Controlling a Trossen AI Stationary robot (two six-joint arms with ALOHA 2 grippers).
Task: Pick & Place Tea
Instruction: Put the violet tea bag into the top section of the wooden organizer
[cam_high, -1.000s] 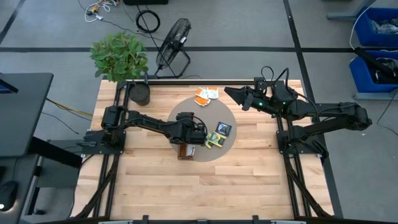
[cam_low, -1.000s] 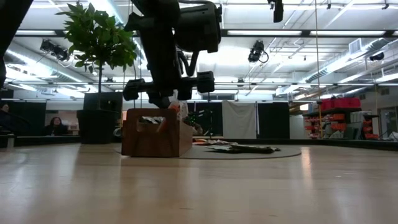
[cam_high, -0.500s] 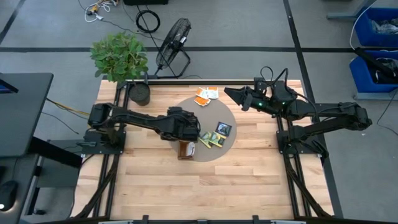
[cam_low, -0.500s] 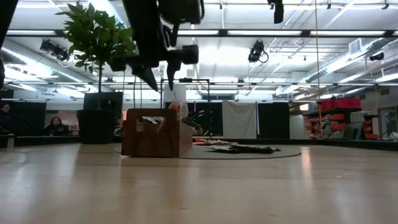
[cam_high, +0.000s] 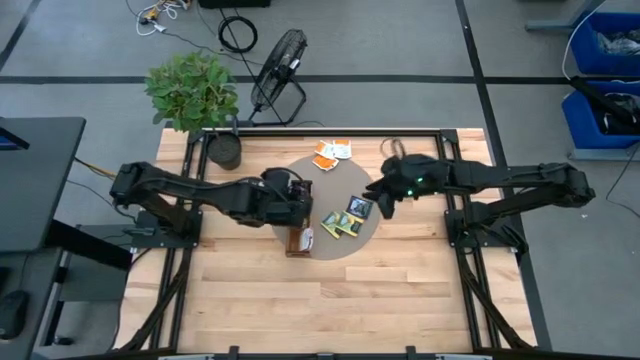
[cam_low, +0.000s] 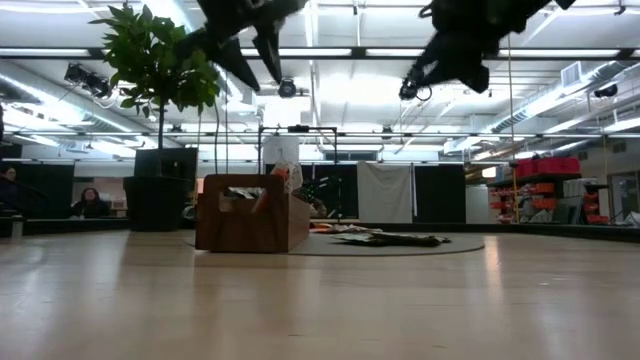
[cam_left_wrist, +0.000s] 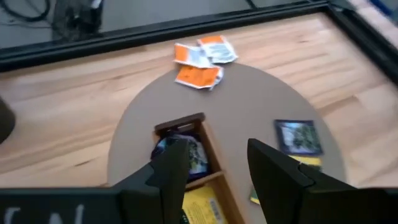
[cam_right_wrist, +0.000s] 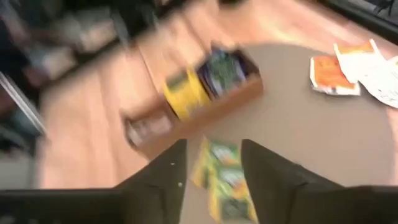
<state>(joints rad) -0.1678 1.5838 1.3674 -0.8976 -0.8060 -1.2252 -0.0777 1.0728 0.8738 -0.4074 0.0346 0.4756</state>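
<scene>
A long brown wooden tray (cam_high: 299, 238) lies on a round grey-brown mat (cam_high: 325, 180), with sachets standing in it (cam_left_wrist: 186, 155). Orange-and-white sachets (cam_high: 331, 152) lie flat at the mat's far edge. A dark sachet (cam_high: 359, 207) and yellow-green ones (cam_high: 340, 226) lie flat to the right of the tray. My left gripper (cam_left_wrist: 214, 165) is open, high above the tray's far end (cam_high: 297, 200). My right gripper (cam_right_wrist: 211, 168) is open in the air over the mat's right part (cam_high: 378, 197), by the dark sachet.
A potted plant (cam_high: 195, 95) stands at the table's far-left corner. A fan (cam_high: 280, 60) stands on the floor beyond the far edge. Bare wood lies near and to both sides of the mat. A person (cam_low: 90, 200) sits far off in the room.
My left gripper has risen from the tray. My right gripper has swung from the far-right edge inward and nearer, over the mat's right part. The sachets on the mat have stayed in place.
</scene>
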